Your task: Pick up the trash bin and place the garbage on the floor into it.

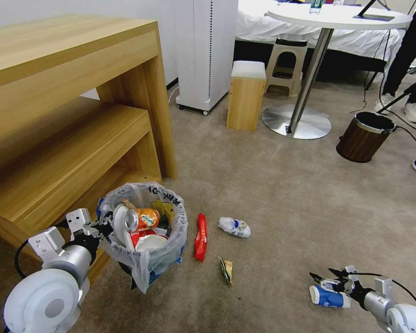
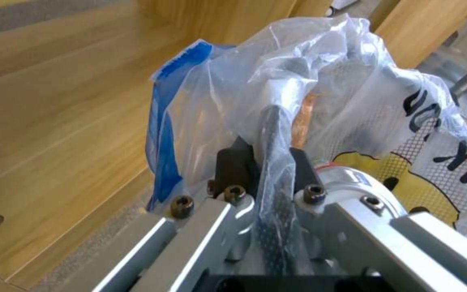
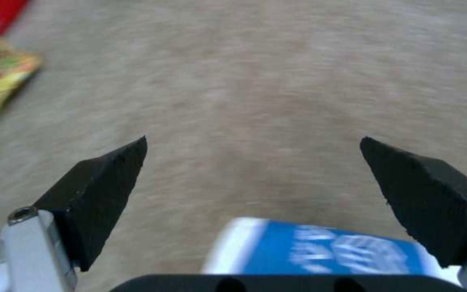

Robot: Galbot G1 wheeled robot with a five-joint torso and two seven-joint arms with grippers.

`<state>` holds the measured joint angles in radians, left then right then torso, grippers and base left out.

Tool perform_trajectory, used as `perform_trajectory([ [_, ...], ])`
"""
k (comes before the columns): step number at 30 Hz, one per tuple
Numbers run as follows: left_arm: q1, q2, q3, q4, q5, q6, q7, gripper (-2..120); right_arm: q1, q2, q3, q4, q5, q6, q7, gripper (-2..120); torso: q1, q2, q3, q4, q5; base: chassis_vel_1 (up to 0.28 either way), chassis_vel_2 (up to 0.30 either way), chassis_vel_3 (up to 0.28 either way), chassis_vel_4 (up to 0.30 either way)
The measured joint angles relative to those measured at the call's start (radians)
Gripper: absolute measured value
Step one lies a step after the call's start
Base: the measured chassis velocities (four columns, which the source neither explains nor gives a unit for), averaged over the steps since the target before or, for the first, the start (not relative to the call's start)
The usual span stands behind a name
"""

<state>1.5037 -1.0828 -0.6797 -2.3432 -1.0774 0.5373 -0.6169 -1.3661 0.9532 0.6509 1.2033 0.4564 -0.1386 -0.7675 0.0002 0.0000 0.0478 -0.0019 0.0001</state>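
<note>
I saw beige carpet floor (image 1: 282, 185) across the centre and right of the head frame. A wooden worktop (image 1: 64, 92) with a lower shelf took the upper left. A white appliance (image 1: 207, 51), a small wooden stool (image 1: 246, 95), a round pedestal table (image 1: 339, 18) and a brown bin (image 1: 365, 136) stood along the top and upper right.

The trash bin (image 1: 145, 231) sat at lower left, against the worktop, holding a crushed orange can (image 1: 145, 218) and paper cups. The left pincer (image 2: 266, 162) was clamped on its bag-lined rim.

A red wrapper (image 1: 200, 237), a crumpled white wrapper (image 1: 234, 227) and a yellow wrapper (image 1: 226, 269) lay just right of the bin. At lower right, the right pincer (image 3: 255, 202) stood wide apart, gripping nothing, directly over a blue-and-white carton (image 1: 329, 297) on the carpet.
</note>
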Motion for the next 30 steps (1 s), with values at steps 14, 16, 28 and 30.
perform_trajectory([
  [14,-0.027,0.010,0.017,0.041,-0.006,0.001,0.011,2,-0.238,-0.064,-0.025,0.239,0.085,-0.024,0.229,100,0.000,0.000,0.000,-0.0001,-0.0002,0.000,0.000,0.000,0.000],
  [16,-0.028,0.009,0.020,0.047,-0.007,0.001,0.015,2,-0.275,-0.074,-0.036,0.291,0.138,-0.070,0.403,100,0.000,0.000,0.000,-0.0002,-0.0002,0.000,0.000,0.000,0.000],
  [28,-0.005,0.019,-0.004,0.027,-0.017,-0.007,0.024,2,-0.244,-0.074,-0.089,0.308,0.171,-0.168,0.628,100,0.000,0.000,0.000,0.0001,-0.0001,0.000,0.000,0.000,0.000],
  [30,-0.002,0.021,-0.008,0.022,-0.018,-0.007,0.024,2,-0.239,-0.072,-0.097,0.308,0.171,-0.173,0.635,100,0.000,0.000,0.000,0.0002,0.0000,0.000,0.000,0.000,0.000],
])
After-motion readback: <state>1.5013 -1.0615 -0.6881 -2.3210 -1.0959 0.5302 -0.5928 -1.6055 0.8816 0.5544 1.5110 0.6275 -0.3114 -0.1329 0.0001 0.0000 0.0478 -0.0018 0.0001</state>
